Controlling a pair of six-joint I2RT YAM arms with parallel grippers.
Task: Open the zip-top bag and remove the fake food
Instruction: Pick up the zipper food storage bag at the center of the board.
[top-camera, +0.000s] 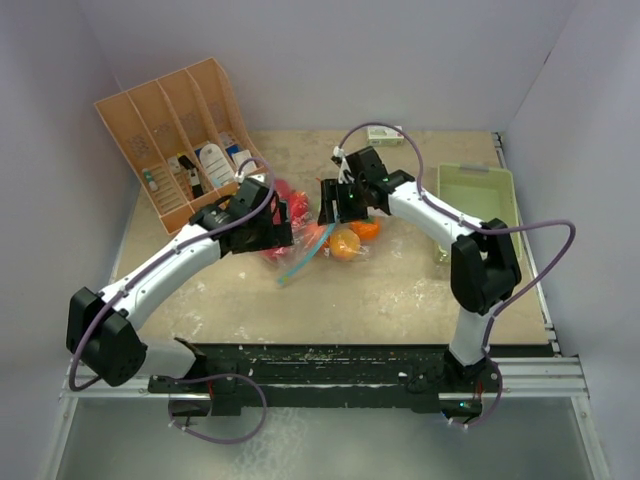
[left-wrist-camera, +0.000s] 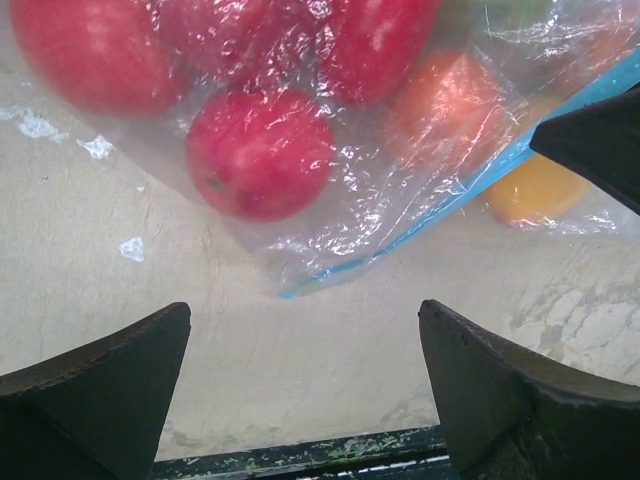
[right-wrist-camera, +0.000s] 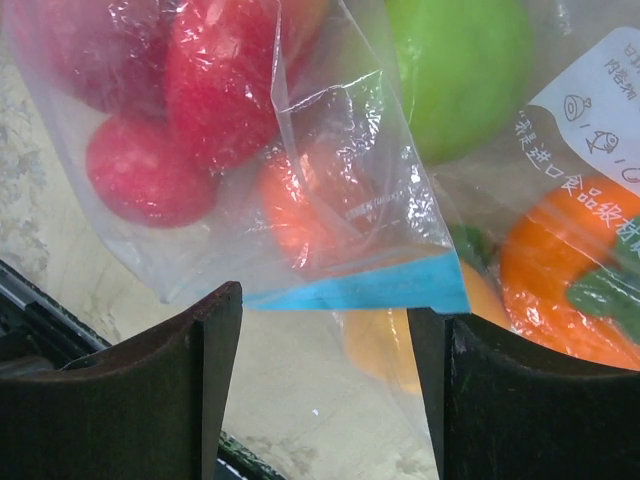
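Three pale lilac-grey walls (top-camera: 330, 60) close in a beige table (top-camera: 400, 290), and we see its top mottled all over with whitish scuffs and flecks. At the far left corner an orange-tan divided rack (top-camera: 165, 125) leans against the wall, with small items in its slots that we cannot make out.

Just right of it, the left gripper (left-wrist-camera: 303, 330) hangs low over bare table with its fingers spread wide and nothing between them. The zip-top bag (top-camera: 318, 245) lies just beyond its tips, near the middle of the table. The fake food (left-wrist-camera: 258, 152) is inside the bag: we count red, orange, yellow-orange and green fruits pressed against the crinkled clear film.

Further right, the right gripper (right-wrist-camera: 325, 330) faces the bag from the other side. Its fingers stand apart, and a flap of film edged by the blue zip strip (right-wrist-camera: 370, 285) hangs at their tips; the fingers are not pressed together on it.

A small box (top-camera: 385, 135) rests at the back wall, and a pale green tray (top-camera: 480, 172) lies along the right edge.
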